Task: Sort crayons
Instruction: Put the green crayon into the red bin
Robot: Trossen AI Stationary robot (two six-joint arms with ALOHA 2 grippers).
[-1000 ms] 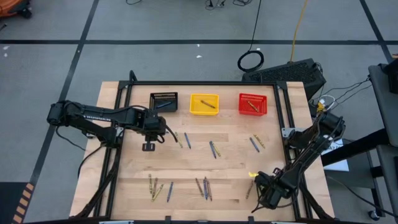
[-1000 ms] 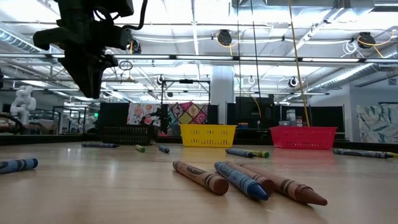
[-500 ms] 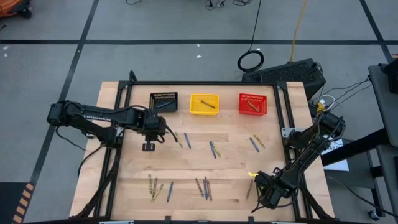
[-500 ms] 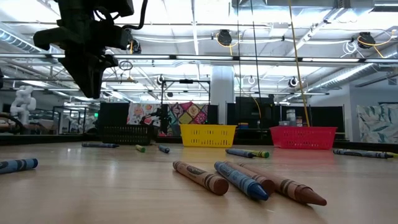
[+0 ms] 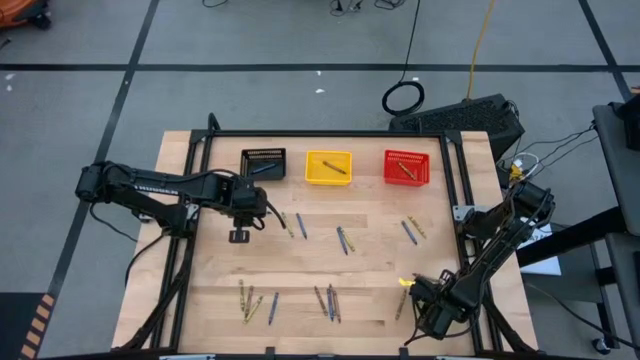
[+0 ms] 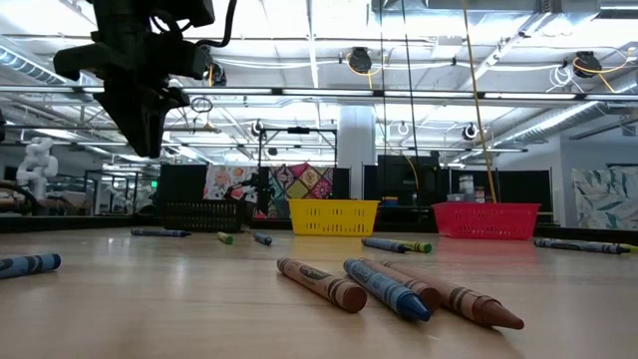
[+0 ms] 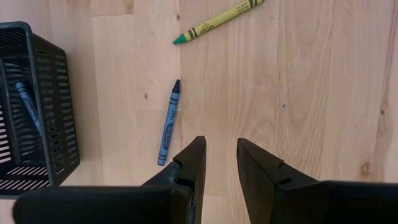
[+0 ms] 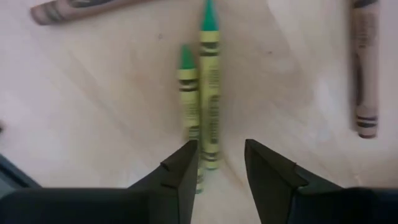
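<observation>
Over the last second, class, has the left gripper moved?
No. In the high view the left gripper sits at the same spot below the black bin as before.

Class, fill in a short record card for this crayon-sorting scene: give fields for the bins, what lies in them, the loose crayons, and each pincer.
bins: black bin, yellow bin, red bin, in a row at the table's far edge
bin contents: blue crayon in the black bin; one crayon each in the yellow and red bins
loose crayons: scattered over the wooden table in small groups
left pincer: open, empty, above the table near the black bin, beside a loose blue crayon
right pincer: open, empty, over two green-tipped crayons
</observation>
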